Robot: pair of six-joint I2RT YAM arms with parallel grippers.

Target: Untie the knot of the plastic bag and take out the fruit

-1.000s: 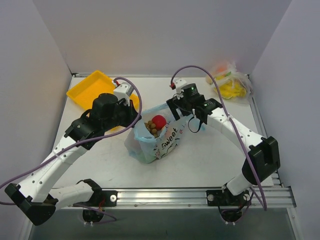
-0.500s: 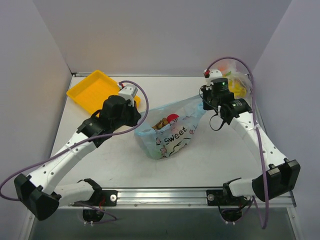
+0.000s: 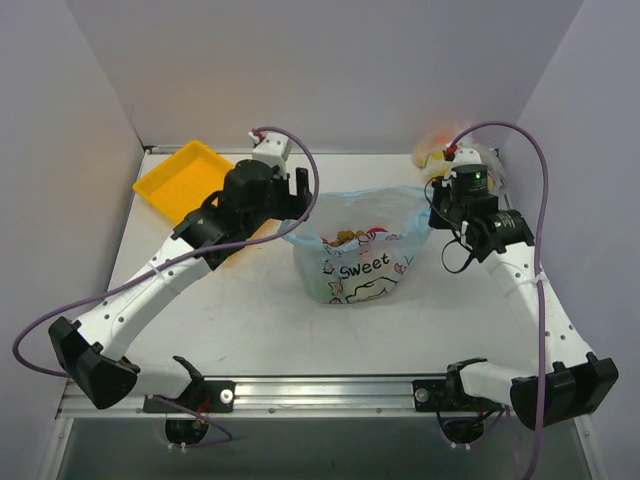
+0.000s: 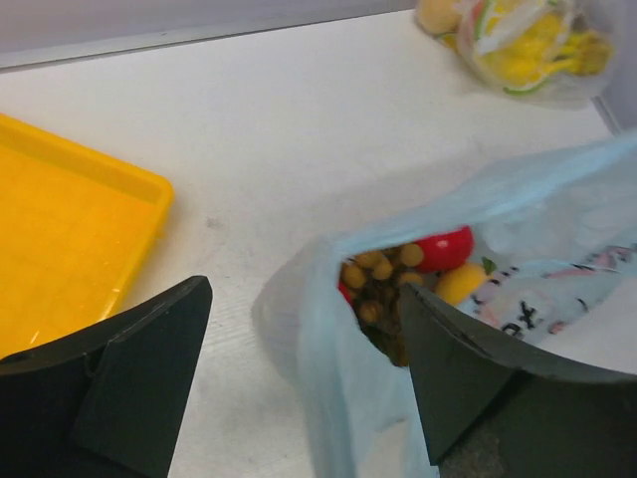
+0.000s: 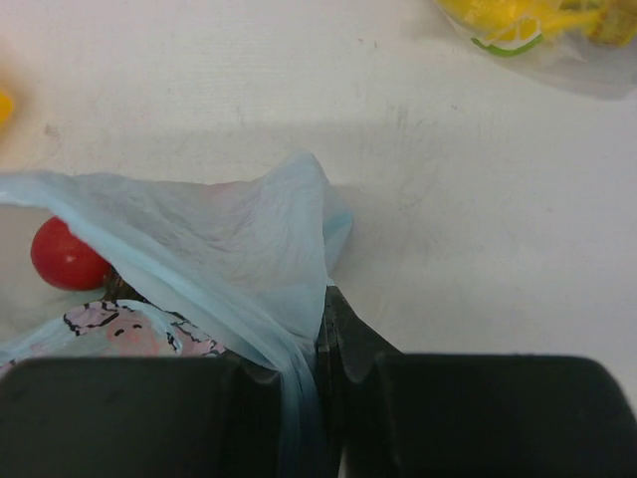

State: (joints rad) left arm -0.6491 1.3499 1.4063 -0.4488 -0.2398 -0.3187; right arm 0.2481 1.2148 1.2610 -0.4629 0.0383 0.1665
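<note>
Plastic bag stands right of the yellow tray, mouth open, knot apparently undone (no tie visible). Right gripper pinches the bag's rim on the side far from the tray. Left gripper, between tray and bag, gapes empty. Fruit is inside the bag, so removal is left. Print reads "Sweet".

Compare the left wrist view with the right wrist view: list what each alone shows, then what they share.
Left wrist only: a brown bunch of small fruit and a yellow fruit inside the plastic bag, and the left gripper, jaws open. Right wrist only: the right gripper, jaws shut on the bag's edge. Both: the plastic bag, a red apple in it, the clear bag of yellow contents, the table.
</note>
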